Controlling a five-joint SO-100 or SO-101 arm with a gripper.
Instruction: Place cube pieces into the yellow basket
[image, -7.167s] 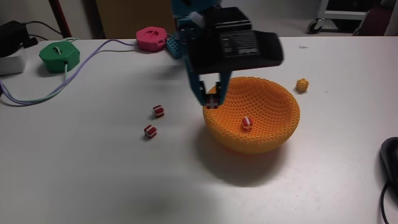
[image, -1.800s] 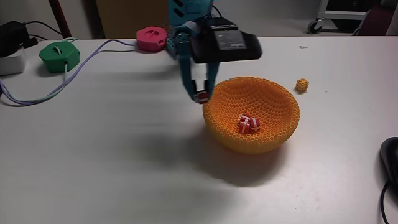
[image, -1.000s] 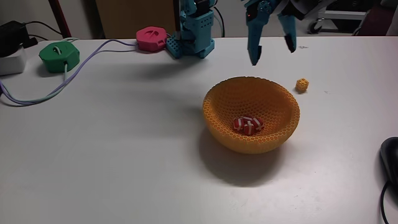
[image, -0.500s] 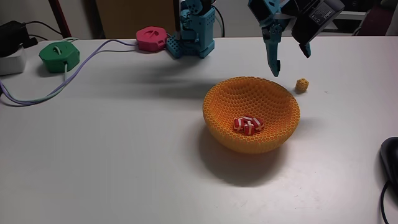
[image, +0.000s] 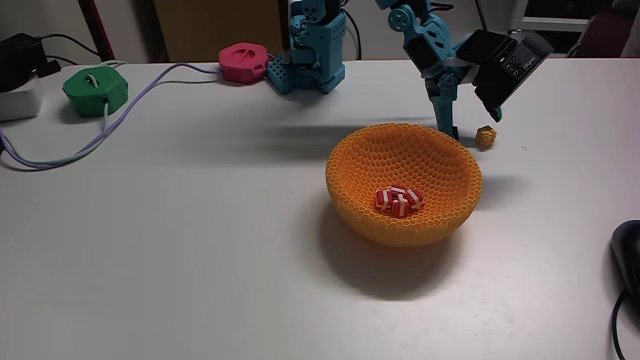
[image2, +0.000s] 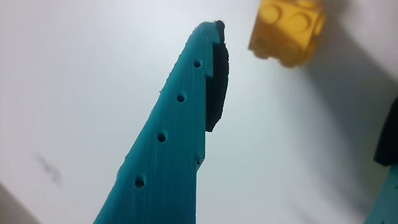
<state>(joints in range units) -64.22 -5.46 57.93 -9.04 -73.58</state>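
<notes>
Spread teal claw (image: 473, 126) beside studded yellow cube (image2: 287, 30); honeycomb-mesh basket (image: 352, 185).

The two red-and-white cube pieces (image: 399, 199) that lay loose on the white table (image: 200, 250) now rest with the others inside the orange-yellow honeycomb basket (image: 352, 180), and the teal gripper (image: 468, 125), jaws apart, has swung from the basket's far-left rim down beside the small yellow cube (image: 486, 136) toward the far right edge.
</notes>
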